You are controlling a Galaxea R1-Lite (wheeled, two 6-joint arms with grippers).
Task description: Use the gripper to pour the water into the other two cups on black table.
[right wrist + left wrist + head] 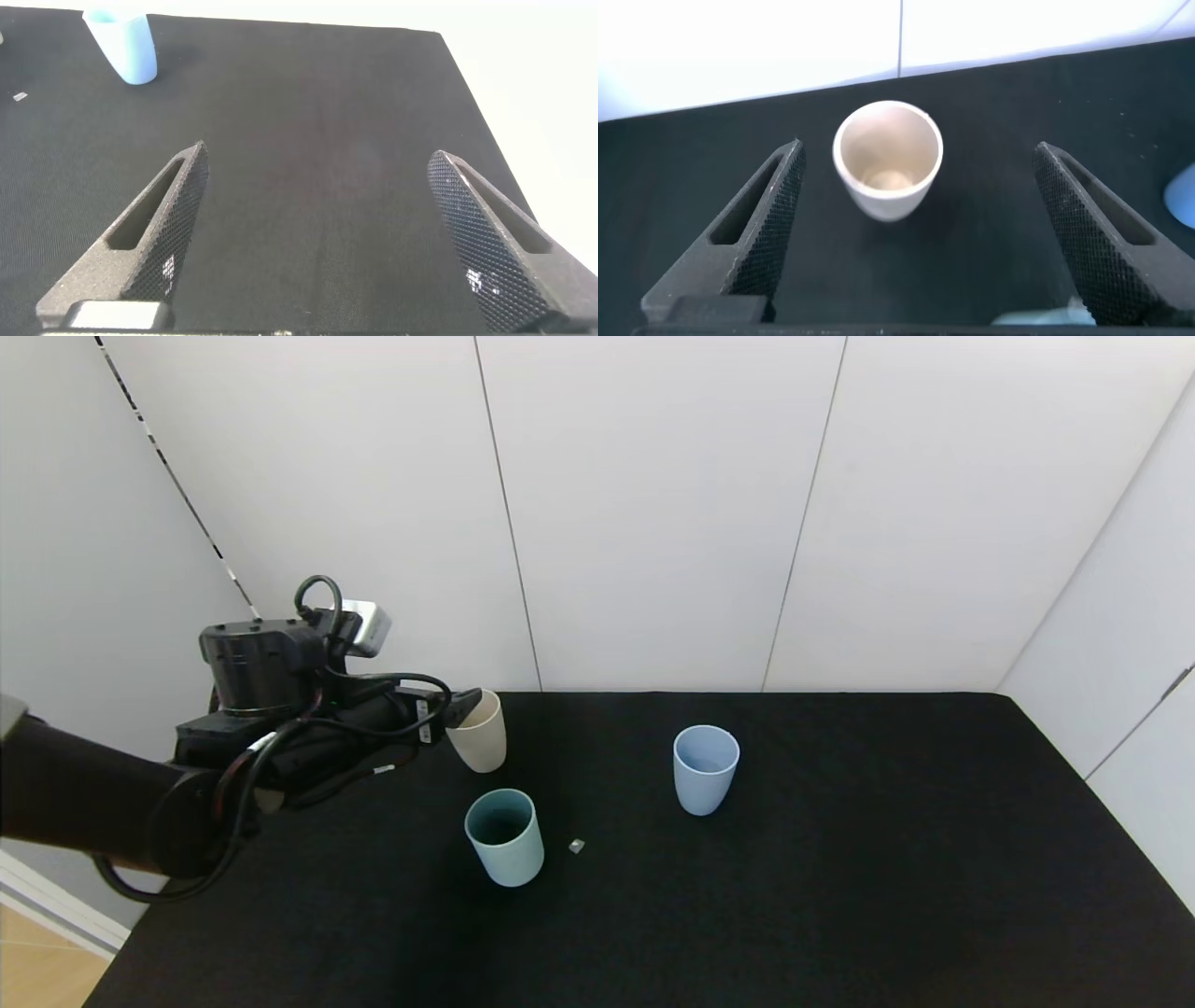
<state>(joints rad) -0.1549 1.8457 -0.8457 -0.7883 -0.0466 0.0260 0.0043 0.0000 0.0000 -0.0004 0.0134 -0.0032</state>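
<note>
My left gripper hangs open over the black table at the far left. A beige tumbler stands just ahead of its fingertips; in the left wrist view the tumbler sits ahead of the wide-open gripper, untouched. The teal-green cup stands nearer me, in front of the beige one. The light blue cup stands to the right of both and shows in the right wrist view. My right gripper is open and empty above bare table, outside the head view.
A small pale scrap lies on the table right of the teal-green cup. White wall panels close off the back and right. The table's left edge runs under my left arm. The light blue cup's edge shows in the left wrist view.
</note>
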